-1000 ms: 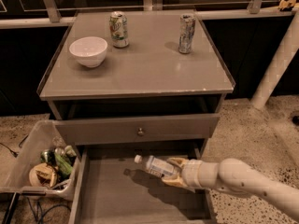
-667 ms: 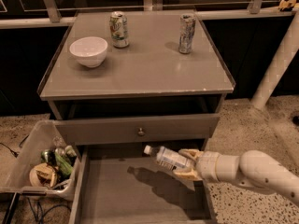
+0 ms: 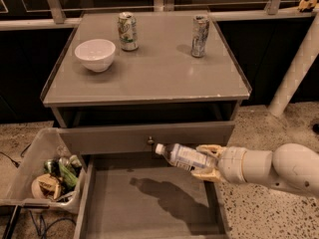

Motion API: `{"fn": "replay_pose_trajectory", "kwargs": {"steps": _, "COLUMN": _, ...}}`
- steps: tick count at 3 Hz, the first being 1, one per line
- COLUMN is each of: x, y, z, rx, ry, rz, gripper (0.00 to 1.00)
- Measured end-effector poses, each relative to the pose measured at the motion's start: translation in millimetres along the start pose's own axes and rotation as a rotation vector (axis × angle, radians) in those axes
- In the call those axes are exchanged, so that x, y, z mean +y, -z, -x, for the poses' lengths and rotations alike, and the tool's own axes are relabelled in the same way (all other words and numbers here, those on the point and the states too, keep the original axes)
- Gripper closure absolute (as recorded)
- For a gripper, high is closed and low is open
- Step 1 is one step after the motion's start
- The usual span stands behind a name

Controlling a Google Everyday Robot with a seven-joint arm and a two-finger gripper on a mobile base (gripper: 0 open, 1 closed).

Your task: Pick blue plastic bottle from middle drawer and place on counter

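The blue plastic bottle (image 3: 183, 156) lies sideways in my gripper (image 3: 205, 162), white cap pointing left, held above the right part of the open middle drawer (image 3: 149, 203). The gripper's fingers are shut on the bottle's base end. The bottle's shadow falls on the drawer's flat grey bottom. My white arm (image 3: 271, 169) comes in from the right. The grey counter (image 3: 149, 73) is above and behind, higher than the bottle.
On the counter stand a white bowl (image 3: 94, 54) at the left and two metal cans (image 3: 128, 31) (image 3: 200, 36) at the back. A grey drawer front with a knob (image 3: 149, 140) is just behind the bottle. A clear bin of clutter (image 3: 42, 176) stands left. A white post (image 3: 296, 66) stands right.
The gripper has lifted the bottle up out of the drawer and a little to the right; the bottle now hangs level with the upper drawer front.
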State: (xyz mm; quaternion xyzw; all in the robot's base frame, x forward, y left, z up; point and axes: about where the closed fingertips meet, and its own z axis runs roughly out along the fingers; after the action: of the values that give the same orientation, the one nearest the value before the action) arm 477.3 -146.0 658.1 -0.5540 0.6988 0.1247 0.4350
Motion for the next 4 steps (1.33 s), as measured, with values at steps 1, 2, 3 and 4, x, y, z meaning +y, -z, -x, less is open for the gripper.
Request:
{"fn": "replay_pose_trajectory", "kwargs": {"steps": 1, "x": 0.7, "y": -1.3, "z": -1.1, "rx": -0.002, "ry": -0.003, "rz": 0.002, "gripper": 1.0}}
{"fn": "replay_pose_trajectory", "kwargs": {"steps": 2, "x": -3.4, "y": -0.7, "z": 5.8, "rx": 0.048, "ry": 0.022, "rz": 0.006, "gripper": 1.0}}
{"fn": "replay_pose_trajectory", "kwargs": {"steps": 3, "x": -14.4, "y": 20.2, "z": 45.7, "rx": 0.096, "ry": 0.104, "rz": -0.029, "gripper": 1.0}}
{"fn": "replay_pose_trajectory", "kwargs": {"steps": 4, "x": -38.3, "y": 68.7, "z": 123.7, "rx": 0.121, "ry": 0.244, "rz": -0.107, "gripper": 1.0}}
